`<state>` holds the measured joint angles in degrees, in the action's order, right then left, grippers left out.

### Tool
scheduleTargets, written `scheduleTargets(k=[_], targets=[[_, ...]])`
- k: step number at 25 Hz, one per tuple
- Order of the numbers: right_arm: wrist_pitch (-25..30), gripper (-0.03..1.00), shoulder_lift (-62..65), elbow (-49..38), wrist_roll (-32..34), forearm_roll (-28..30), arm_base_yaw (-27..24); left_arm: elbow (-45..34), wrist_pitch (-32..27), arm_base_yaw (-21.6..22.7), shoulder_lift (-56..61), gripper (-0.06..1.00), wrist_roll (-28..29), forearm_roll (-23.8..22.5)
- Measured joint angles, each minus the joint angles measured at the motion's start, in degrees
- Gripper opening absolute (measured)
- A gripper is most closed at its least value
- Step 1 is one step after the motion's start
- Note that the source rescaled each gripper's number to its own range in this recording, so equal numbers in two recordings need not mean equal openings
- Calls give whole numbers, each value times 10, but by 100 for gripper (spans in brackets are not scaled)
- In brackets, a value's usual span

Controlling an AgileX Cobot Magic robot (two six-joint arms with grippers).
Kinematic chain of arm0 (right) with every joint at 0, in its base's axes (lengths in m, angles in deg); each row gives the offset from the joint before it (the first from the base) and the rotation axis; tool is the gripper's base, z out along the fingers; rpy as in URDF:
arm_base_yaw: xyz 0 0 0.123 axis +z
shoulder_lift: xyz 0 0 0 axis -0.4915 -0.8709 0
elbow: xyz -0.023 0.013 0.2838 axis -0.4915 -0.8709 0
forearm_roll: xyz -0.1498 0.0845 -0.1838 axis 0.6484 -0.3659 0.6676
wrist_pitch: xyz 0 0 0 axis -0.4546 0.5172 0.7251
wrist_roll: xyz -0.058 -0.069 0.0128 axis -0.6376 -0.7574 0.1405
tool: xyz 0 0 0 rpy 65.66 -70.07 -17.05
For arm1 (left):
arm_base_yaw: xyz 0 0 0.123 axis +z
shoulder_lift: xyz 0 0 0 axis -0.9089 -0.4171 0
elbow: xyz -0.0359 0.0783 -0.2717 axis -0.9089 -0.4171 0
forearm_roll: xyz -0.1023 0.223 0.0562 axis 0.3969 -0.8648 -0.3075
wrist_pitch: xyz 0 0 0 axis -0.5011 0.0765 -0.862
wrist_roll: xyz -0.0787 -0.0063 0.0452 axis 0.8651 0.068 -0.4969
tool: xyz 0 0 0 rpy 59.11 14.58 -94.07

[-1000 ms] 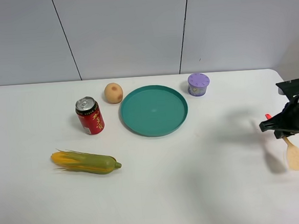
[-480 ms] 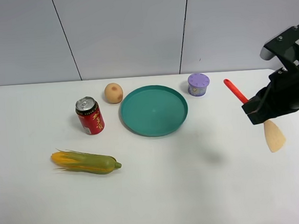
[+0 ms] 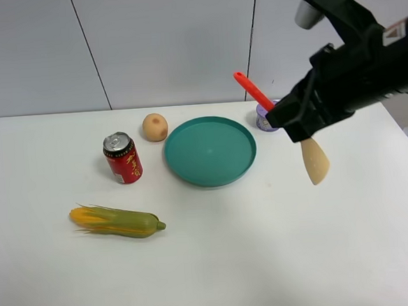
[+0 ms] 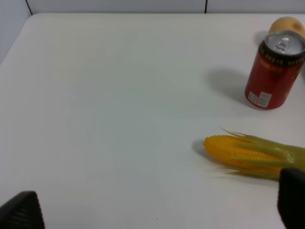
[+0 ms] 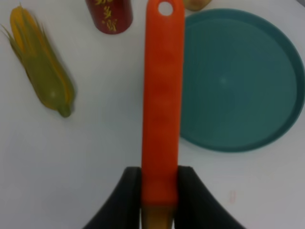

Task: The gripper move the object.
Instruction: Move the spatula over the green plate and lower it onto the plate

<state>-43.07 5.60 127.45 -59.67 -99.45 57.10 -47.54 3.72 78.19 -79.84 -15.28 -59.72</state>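
Nearest the front of the table point(image 3: 281, 259), the left gripper point(image 4: 156, 205) shows only in its own wrist view. Its jaws stand wide apart with nothing between them, above bare tabletop. The corn point(image 4: 248, 152) lies just ahead of it, and the can point(image 4: 275, 71) stands beyond the corn.

From the high camera, the corn point(image 3: 116, 221) lies on its side at the front left. Behind it the can point(image 3: 122, 157) stands upright, and the plate point(image 3: 209, 150) sits to the can's right, near but apart.

Right of the plate, the right gripper point(image 3: 296, 122) is up in the air, clamped on the spatula point(image 3: 315, 161). Its jaws press on both sides of the orange handle, close to where the handle meets the blade. The tan blade hangs out of the gripper on the near side, pointing down, clear of the table. The handle sticks out the other side, slanting up and to the left.

In the right wrist view the spatula point(image 5: 163, 95) runs straight out from the gripper point(image 5: 159, 202). Far below, the plate point(image 5: 238, 86) lies on one side of the handle and the corn point(image 5: 43, 67) on the other. The handle's holed end lies just outside the plate's rim in that view.

Farther back, the potato point(image 3: 155, 126) rests by the plate's far left edge. A purple tub point(image 3: 264, 118) stands at the far right edge, partly hidden behind the right gripper.
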Motion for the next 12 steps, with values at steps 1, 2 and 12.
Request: scheduleTargets(k=[1, 2, 12], targets=[[0, 0, 0, 0, 0, 0, 0, 0, 0, 0, 0, 100, 0, 0], [0, 0, -25, 22, 11, 8, 4, 0, 0, 0, 0, 100, 0, 0], [25, 0, -360, 324, 169, 194, 38, 0, 0, 0, 0, 100, 0, 0]])
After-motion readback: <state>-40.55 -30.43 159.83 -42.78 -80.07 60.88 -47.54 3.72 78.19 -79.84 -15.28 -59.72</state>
